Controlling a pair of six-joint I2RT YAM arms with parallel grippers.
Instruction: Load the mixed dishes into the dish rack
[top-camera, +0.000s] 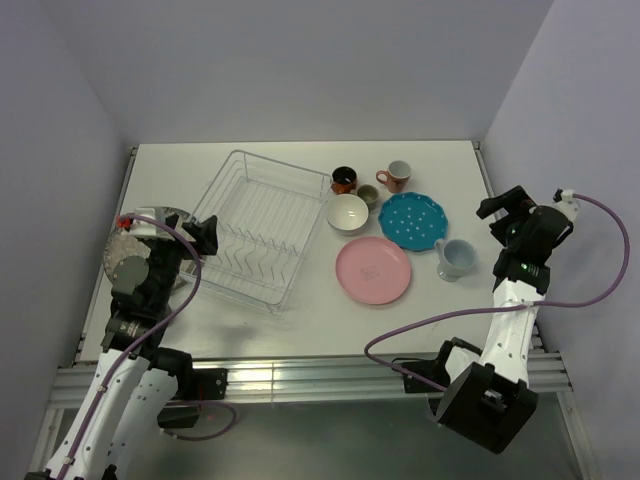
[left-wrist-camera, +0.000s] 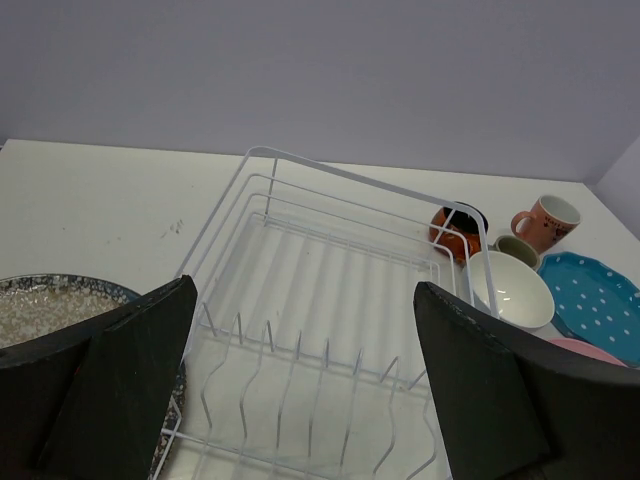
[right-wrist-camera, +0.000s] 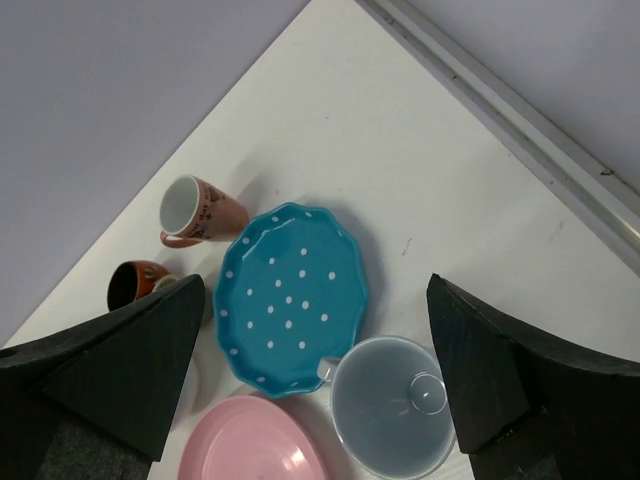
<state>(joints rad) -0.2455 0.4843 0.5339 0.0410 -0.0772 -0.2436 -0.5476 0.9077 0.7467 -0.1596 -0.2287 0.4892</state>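
Note:
The wire dish rack (top-camera: 236, 153) (left-wrist-camera: 300, 158) stands empty at left centre. A grey speckled plate (top-camera: 125, 245) (left-wrist-camera: 50, 305) lies left of it, partly under my left arm. My left gripper (top-camera: 190, 240) (left-wrist-camera: 303, 290) hangs open at the rack's near left side, holding nothing. Right of the rack are a white bowl (top-camera: 347, 212), teal dotted plate (top-camera: 412, 220) (right-wrist-camera: 290, 295), pink plate (top-camera: 373, 270), pale blue mug (top-camera: 453, 258) (right-wrist-camera: 390, 405), pink mug (top-camera: 397, 175), dark-red mug (top-camera: 344, 179) and grey-beige mug (top-camera: 368, 195). My right gripper (top-camera: 503, 215) (right-wrist-camera: 316, 282) hovers open and empty to the right of the teal plate and blue mug.
Lilac walls close in the white table (top-camera: 300, 300) on the left, back and right. A metal rail (right-wrist-camera: 520, 130) runs along the table's right edge. Bare tabletop lies in front of the rack and pink plate.

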